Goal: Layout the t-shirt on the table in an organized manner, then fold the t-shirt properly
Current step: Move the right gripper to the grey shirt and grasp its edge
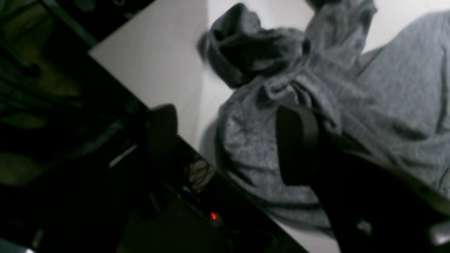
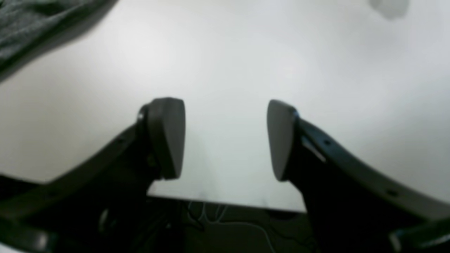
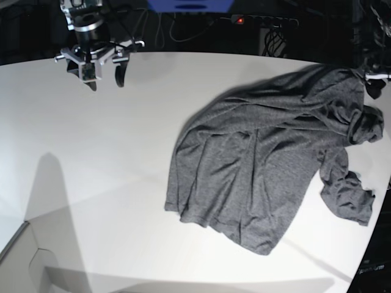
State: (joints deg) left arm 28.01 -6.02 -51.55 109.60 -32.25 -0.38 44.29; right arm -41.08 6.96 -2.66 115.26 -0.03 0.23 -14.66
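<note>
White bench (image 3: 110, 183) under overhead camera; dark clutter behind far edge. T-shirt (image 3: 263, 165) on bench right half, crumpled, sleeve bunched at right edge. Right gripper (image 3: 104, 79) far left, wide open, empty, well apart from shirt. Left gripper (image 1: 228, 144) over shirt at right edge, fingers spread, nothing clamped

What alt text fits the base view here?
A wrinkled grey t-shirt lies partly spread on the right of the white table, one sleeve bunched near the edge. The open right gripper hangs over bare tabletop at far left, apart from it.
</note>
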